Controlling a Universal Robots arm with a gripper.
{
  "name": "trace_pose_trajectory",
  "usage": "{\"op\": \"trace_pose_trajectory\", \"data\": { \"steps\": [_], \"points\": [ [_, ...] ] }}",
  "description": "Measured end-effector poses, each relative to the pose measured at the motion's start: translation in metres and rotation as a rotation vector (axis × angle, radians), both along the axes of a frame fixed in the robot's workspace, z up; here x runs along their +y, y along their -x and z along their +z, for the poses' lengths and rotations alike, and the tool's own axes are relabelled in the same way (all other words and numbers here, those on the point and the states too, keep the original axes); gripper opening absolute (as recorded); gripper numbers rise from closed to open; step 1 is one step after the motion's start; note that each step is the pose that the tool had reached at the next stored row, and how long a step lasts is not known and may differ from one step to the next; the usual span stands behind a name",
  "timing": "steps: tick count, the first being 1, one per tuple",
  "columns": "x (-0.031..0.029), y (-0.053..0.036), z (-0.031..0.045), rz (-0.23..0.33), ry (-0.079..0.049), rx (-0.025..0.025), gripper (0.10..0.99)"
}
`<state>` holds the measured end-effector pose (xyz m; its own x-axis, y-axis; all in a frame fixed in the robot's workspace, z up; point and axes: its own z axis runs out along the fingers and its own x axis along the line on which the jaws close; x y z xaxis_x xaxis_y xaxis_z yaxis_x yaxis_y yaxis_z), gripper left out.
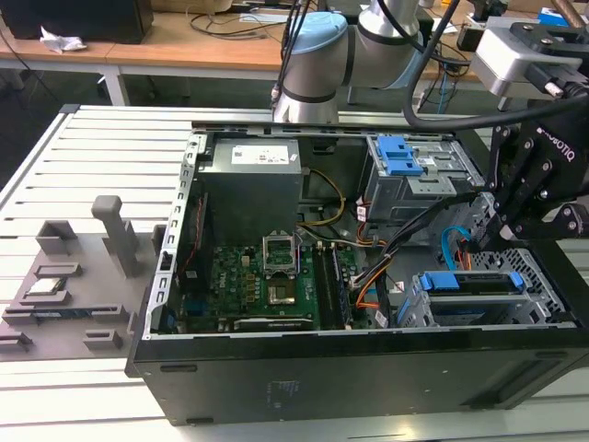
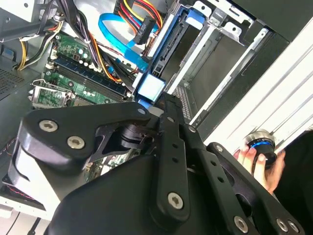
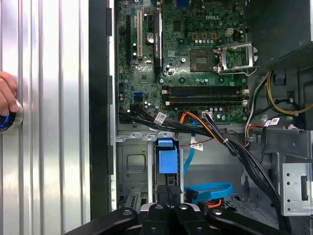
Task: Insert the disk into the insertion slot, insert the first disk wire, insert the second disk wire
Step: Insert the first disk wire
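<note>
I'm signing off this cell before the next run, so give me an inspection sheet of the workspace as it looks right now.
Surface: slatted metal table carrying the open computer case.
Job's things: disk in its blue carrier sits inside the insertion slot.
Clutter: grey fixture blocks on the table at the exterior view's left.
Grippers: pincer hovers right over the disk's end.
Cables: blue flat cable looped beside the slot; whether it is plugged into the disk cannot be told. Black bundle crosses the motherboard's edge.
Surroundings: a hand rests on a round button at the table edge; wooden bench behind.
</note>
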<state>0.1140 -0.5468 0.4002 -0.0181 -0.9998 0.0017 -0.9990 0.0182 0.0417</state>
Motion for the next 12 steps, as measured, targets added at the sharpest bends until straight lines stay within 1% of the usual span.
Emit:
{"op": "trace_pose_trajectory", "data": {
  "steps": [3, 5, 7, 11, 12],
  "points": [
    [0.0000, -0.0003, -0.0001, 0.000, 0.000, 0.0000, 0.106],
    [0.0005, -0.0067, -0.0021, 0.000, 0.001, 0.0001, 0.106],
    [0.0023, -0.0116, -0.0037, 0.000, 0.001, 0.0003, 0.106],
    [0.0099, -0.0188, -0.0064, 0.000, 0.002, 0.0006, 0.106],
    [0.0137, -0.0227, -0.0077, 0.000, 0.004, 0.0011, 0.106]
  ]
}}
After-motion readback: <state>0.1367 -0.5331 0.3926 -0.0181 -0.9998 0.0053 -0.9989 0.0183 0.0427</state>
